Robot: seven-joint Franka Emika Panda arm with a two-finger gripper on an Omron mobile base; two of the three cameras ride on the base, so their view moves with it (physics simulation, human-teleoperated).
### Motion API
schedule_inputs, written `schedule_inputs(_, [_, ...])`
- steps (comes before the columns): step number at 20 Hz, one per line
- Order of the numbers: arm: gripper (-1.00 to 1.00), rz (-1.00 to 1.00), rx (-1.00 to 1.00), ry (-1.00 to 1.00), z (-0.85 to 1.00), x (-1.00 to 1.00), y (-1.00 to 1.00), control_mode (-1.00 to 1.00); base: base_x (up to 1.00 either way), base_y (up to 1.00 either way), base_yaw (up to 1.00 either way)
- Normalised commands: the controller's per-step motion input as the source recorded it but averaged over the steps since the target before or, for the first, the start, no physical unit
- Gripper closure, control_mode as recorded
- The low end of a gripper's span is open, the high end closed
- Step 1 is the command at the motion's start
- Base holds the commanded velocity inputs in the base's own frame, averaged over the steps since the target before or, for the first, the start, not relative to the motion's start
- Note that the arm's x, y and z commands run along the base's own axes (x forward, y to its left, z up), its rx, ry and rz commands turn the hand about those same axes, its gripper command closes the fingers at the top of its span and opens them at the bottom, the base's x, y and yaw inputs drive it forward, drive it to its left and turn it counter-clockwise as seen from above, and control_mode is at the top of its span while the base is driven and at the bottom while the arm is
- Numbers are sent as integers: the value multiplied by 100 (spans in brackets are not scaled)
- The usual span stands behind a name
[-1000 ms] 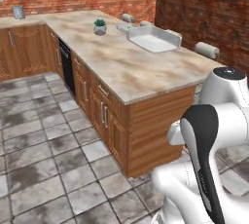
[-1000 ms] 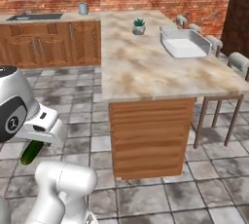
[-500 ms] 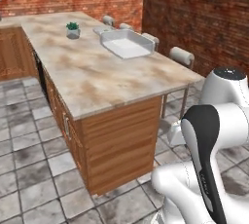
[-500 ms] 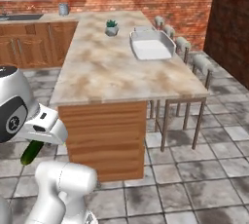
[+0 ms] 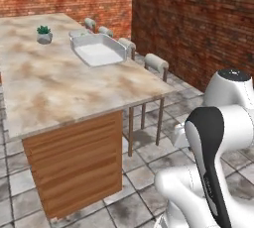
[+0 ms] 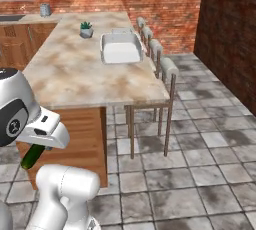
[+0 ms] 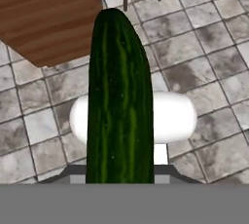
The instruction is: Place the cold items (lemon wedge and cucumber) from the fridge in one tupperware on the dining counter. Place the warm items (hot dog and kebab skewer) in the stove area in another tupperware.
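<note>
Carrying the cucumber (image 7: 119, 101), clenched in the end effector (image 6: 35, 153), toward the worktop (image 5: 54, 90); next, reaching over the tupperware (image 6: 120, 50) to release.

Tupperware (image 5: 97, 51): on the desk (image 5: 59, 88), near its right side.
Small plant (image 5: 44, 34): on the desk, behind the tupperware.
Stools (image 5: 156, 63): beside the desk.
Cucumber (image 7: 119, 106): in the end effector (image 6: 35, 150), above the floor.

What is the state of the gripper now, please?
Gripper: closed on the cucumber, which points away from the hand toward the floor.
</note>
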Motion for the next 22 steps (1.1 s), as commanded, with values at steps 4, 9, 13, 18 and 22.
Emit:
schedule_inputs(4, [100, 0, 0, 0, 0, 0, 0, 100, 59, -100, 4])
schedule_inputs(9, [100, 0, 0, 0, 0, 0, 0, 100, 64, -100, 3])
schedule_inputs(13, [100, 0, 0, 0, 0, 0, 0, 100, 64, -100, 21])
schedule_inputs(18, [100, 0, 0, 0, 0, 0, 0, 100, 75, -100, 32])
schedule_inputs(22, [100, 0, 0, 0, 0, 0, 0, 100, 75, -100, 41])
